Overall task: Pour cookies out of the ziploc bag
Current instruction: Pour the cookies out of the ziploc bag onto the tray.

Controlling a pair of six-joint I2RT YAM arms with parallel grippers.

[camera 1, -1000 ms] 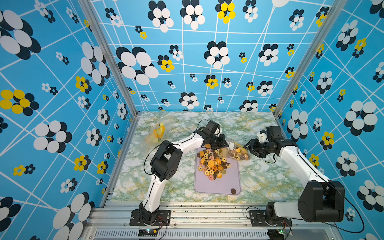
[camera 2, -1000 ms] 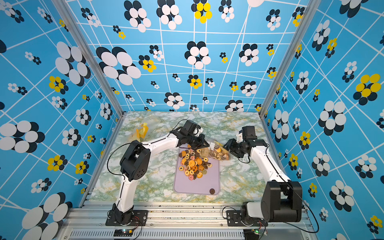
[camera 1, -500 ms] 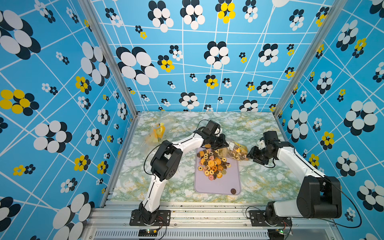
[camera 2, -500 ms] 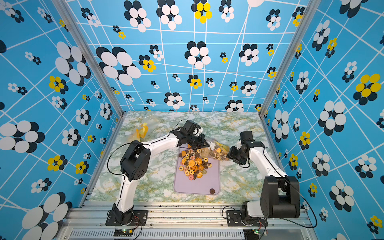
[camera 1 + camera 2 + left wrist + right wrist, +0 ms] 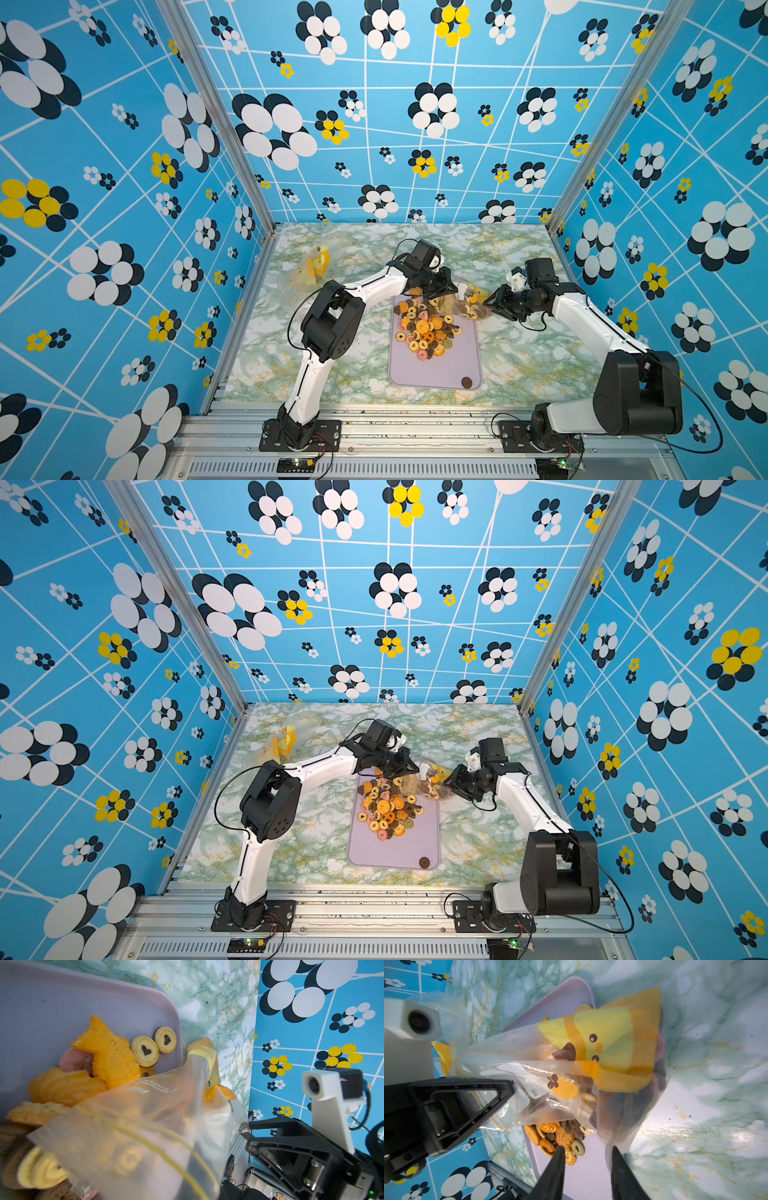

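Lying heaped by bag (image 5: 465, 297), cookies (image 5: 424, 328) orange, brown, pink

The cookies (image 5: 424, 328) were orange-yellow, dark brown and pink, some pale with dark hearts; the tray (image 5: 432, 372) lilac. The ziploc bag (image 5: 612, 1043) was clear with a yellow-orange cartoon face. The table (image 5: 532, 365) was green-white marble, the walls (image 5: 374, 137) blue with black, white and yellow flowers

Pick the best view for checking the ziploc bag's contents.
Right wrist: the ziploc bag fills the frame, with the duck print and the cookies inside visible through the plastic. Left wrist shows its zip end, blurred and close. In both top views it is small.
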